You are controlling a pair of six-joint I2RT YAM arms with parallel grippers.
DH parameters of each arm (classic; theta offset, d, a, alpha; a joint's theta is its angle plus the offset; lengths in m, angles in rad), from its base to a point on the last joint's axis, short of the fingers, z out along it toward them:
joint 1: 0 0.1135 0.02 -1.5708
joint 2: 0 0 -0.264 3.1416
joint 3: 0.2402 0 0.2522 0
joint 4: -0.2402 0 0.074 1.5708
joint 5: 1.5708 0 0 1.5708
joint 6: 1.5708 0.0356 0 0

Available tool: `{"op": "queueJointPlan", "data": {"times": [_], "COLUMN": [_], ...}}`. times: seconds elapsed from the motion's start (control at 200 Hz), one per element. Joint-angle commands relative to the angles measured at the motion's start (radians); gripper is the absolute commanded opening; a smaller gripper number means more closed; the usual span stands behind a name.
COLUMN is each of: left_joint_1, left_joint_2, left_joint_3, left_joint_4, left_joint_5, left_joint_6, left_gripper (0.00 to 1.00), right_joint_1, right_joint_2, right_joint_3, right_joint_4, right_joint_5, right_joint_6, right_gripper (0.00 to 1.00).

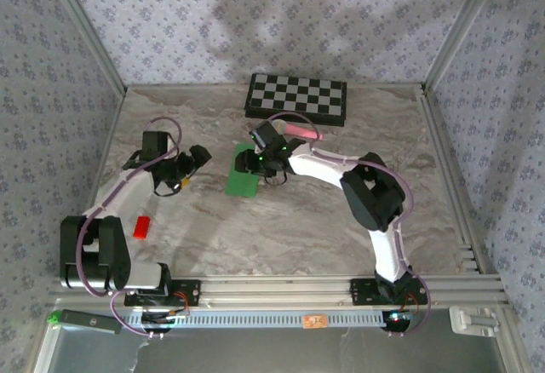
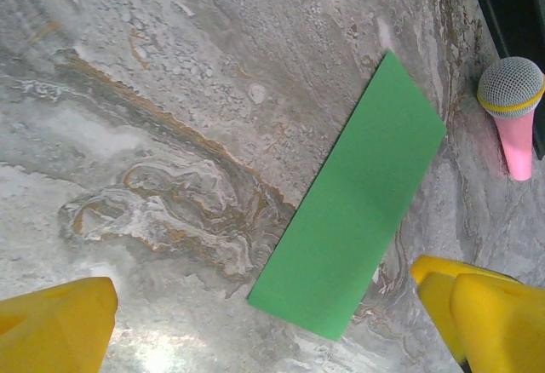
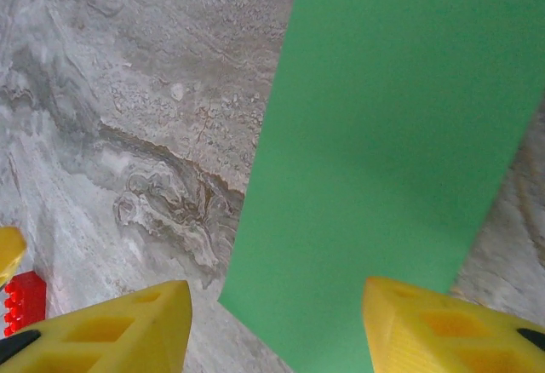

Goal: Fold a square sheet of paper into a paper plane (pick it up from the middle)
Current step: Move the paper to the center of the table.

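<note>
The square sheet of paper (image 1: 243, 181) is bright green and lies flat on the marble table as a long narrow rectangle. A paper plane is out of view. My right gripper (image 1: 255, 162) hovers over the sheet. In the right wrist view its yellow fingers straddle the near corner of the paper (image 3: 392, 160), and the right gripper (image 3: 277, 305) is open, holding nothing. My left gripper (image 1: 189, 167) stands a little left of the sheet. In the left wrist view the paper (image 2: 353, 207) lies ahead between the wide-open fingers of the left gripper (image 2: 264, 305), untouched.
A black-and-white checkered board (image 1: 296, 98) lies at the back of the table. A pink-handled microphone (image 1: 302, 130) (image 2: 515, 134) rests just in front of it, close to the right arm. A small red brick (image 1: 141, 226) (image 3: 21, 301) sits near the left arm.
</note>
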Motion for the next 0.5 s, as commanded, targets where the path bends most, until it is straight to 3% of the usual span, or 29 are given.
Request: {"op": "queueJointPlan", "data": {"times": [0.0, 0.275, 0.495], "left_joint_1": [0.011, 0.012, 0.006], "left_joint_2": [-0.036, -0.015, 0.026], "left_joint_3": [-0.004, 0.016, 0.015], "left_joint_4": [0.004, 0.012, 0.036], "left_joint_5": [0.017, 0.061, 0.115], "left_joint_6": [-0.013, -0.01, -0.012], "left_gripper": [1.0, 1.0, 1.0], "right_joint_1": [0.0, 0.005, -0.025], "right_joint_2": [0.059, 0.128, 0.114], "right_joint_3": [0.072, 0.119, 0.054], "right_joint_4": [-0.063, -0.137, -0.23], "right_joint_5": [-0.038, -0.049, -0.07], "right_joint_6": [-0.01, -0.053, -0.203], "right_gripper": [0.56, 0.55, 0.54]}}
